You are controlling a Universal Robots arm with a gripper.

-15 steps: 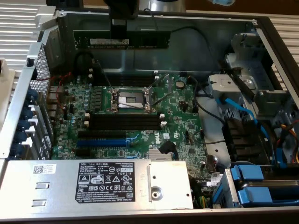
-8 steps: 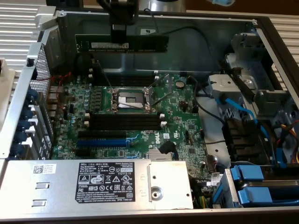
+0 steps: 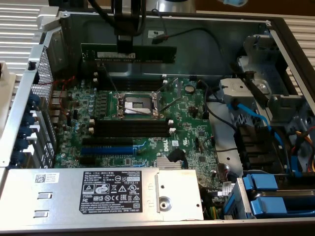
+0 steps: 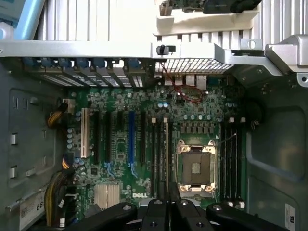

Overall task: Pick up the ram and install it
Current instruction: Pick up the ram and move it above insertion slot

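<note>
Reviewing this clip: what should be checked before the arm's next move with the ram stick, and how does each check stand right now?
1. Grip: the hand is shut on the ram stick near its middle. State: ok.
2. Attitude: the stick lies level in the exterior view. State: ok.
3. Clearance: the stick hangs above the motherboard and sits in no slot. State: ok.
4. Slots: the black slots beside the processor socket are bare. State: ok.
5. White end clips open: cannot tell.
6. Stick lined up over a slot: cannot tell.
</note>
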